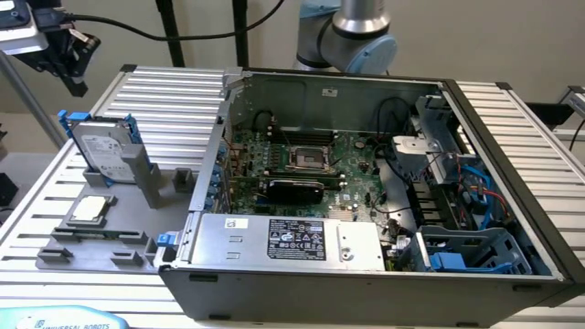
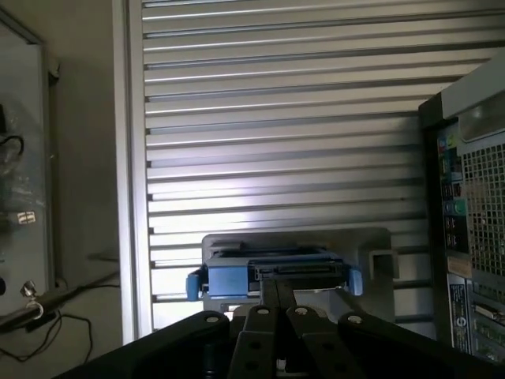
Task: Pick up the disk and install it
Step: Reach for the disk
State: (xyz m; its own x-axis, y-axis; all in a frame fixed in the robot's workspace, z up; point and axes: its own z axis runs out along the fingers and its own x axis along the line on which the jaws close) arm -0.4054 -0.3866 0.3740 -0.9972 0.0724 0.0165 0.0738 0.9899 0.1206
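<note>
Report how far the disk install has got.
Done: nothing yet; the disk stands upright in its grey holder beside the open computer case. In hand: the gripper, shut and empty, hangs above the disk without touching it. Left: the pick-up and the install.

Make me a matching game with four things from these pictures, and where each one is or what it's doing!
Things:
1. disk
2. small square chip
3. silver box with black label
4. gripper

Places or states:
A. inside the open computer case
B. shut, up in the air, holding nothing
C. lying flat on the grey holder
D. standing on edge in the grey holder

Pairs: 1-D, 2-C, 3-A, 4-B.
</note>
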